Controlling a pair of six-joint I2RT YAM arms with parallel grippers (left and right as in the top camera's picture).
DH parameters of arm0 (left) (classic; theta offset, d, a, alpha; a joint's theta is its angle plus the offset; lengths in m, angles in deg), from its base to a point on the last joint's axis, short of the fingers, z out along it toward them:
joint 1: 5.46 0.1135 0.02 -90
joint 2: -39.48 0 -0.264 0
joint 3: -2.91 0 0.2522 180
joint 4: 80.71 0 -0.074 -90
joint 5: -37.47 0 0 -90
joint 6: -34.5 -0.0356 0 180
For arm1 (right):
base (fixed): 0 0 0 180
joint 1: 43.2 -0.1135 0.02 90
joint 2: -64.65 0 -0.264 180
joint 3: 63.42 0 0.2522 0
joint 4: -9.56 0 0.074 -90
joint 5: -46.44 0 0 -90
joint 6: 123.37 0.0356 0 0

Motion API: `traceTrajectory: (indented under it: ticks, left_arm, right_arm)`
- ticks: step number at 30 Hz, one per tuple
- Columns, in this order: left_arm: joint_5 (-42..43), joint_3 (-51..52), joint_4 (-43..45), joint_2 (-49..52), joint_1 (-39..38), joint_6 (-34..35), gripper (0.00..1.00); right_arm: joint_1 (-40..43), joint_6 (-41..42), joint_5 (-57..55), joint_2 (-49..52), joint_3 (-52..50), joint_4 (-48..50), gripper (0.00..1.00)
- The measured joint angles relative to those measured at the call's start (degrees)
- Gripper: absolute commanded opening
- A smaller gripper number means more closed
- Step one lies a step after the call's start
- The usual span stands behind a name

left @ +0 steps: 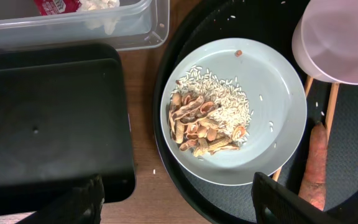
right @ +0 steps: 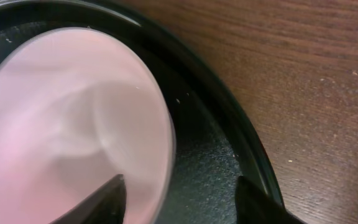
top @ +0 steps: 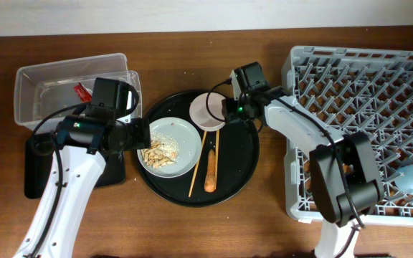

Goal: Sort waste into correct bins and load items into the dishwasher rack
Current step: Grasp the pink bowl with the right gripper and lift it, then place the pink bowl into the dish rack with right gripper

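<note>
Wooden table [top: 192, 229], rack [top: 350, 93] overhead only, rice [left: 222, 102] clearest left wrist

1. Your right gripper [right: 182, 198] has its jaws spread: one fingertip [right: 107, 198] is over the inside of the small white bowl [right: 61, 124], the other outside its rim
2. The bowl looks pinkish and sits on the round black tray [right: 210, 168]
3. Brown wooden table [right: 291, 62] shows beyond the tray's edge

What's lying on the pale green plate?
On the plate lie white rice and a heap of beige flaky scraps. Whatever sits beneath that heap is covered, so it cannot be seen.
</note>
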Motion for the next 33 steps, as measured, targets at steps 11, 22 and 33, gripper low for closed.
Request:
traceTrajectory:
  ticks: [11,22,33]
  left_arm:
    - [0.0,0.0,0.0,0.0,0.0,0.0,0.75]
    - [0.0,0.0,0.0,0.0,0.0,0.0,0.76]
    - [0.0,0.0,0.0,0.0,0.0,0.0,0.76]
  right_arm:
    - [-0.1,2.2,-0.6,0.3,0.0,-2.1,0.04]
    - [7.2,-1.5,-9.7,-24.9,0.0,-11.7,0.04]
    - [23.1,-13.0,-40.3,-39.6,0.0,-12.8,0.04]
